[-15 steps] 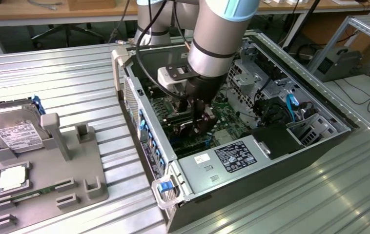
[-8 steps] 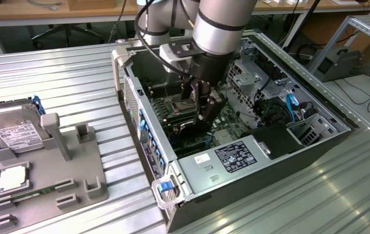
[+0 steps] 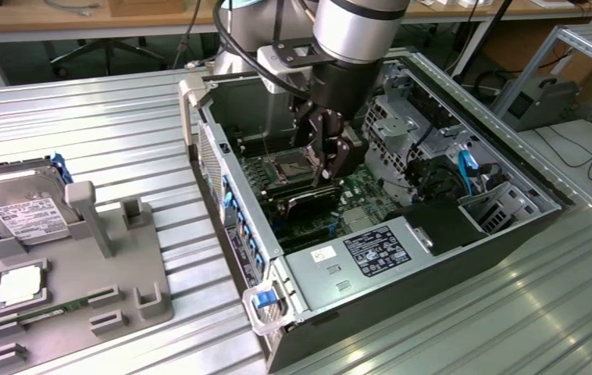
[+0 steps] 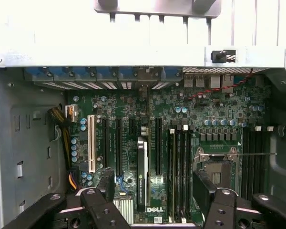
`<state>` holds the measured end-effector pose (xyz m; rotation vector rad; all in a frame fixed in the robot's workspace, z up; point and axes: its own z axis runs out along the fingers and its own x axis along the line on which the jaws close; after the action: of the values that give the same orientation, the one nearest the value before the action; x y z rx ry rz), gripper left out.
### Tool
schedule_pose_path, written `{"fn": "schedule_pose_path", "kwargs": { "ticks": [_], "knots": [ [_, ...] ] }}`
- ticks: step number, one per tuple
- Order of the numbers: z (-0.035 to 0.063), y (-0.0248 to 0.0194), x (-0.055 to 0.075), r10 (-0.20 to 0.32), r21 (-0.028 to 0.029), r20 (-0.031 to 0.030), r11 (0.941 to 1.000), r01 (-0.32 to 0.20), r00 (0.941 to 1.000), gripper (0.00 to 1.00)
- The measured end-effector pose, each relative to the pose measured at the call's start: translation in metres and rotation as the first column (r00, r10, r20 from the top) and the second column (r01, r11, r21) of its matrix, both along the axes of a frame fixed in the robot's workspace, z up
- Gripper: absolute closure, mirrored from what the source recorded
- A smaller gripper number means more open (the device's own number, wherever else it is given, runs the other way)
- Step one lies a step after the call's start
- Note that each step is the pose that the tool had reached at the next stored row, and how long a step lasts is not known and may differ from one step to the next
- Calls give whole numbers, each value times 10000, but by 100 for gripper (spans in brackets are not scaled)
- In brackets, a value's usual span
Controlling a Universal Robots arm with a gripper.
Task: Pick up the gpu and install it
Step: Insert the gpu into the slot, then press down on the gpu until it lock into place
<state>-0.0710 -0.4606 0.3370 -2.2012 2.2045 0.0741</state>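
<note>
The computer case (image 3: 504, 168) lies open on its side on the ribbed metal table (image 3: 98, 117), so its motherboard (image 4: 200, 112) faces up and the arm can reach straight down into it. That is why the gripper (image 3: 324, 173) hangs inside the case, over the middle of the board. Outside the case, on the exterior view's left, a grey holder (image 3: 119, 266) keeps the parts spaced for gripping. A silver hard drive (image 3: 20, 211) leans in it, and the holder's tall upright post has nothing against it. Inside the case, the gpu (image 4: 142, 176) stands on its edge among the long expansion slots, directly under the gripper and beside the CPU socket (image 4: 217, 174). From the exterior view it shows as a glossy black slab (image 3: 307, 203) below the fingertips. Judging by how squarely it sits in line with the neighbouring slots, it seems to be in a slot, though I cannot tell whether it is pressed fully home. Its long axis runs parallel to those slots, from the case wall with the blue latches (image 4: 105, 74) toward the case interior. Its thin top edge faces up at the wrist camera. The bracket end cannot be made out. The fingers (image 4: 106, 183) are spread wide, one on each side of the card with a clear gap to it, gripping nothing.
</note>
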Motion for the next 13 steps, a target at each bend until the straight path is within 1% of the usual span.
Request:
{"fn": "schedule_pose_path", "kwargs": {
  "ticks": [13],
  "knots": [
    [1, 0, 0, 0, 0, 0, 10000, 0, 10000, 24]
  ]
}}
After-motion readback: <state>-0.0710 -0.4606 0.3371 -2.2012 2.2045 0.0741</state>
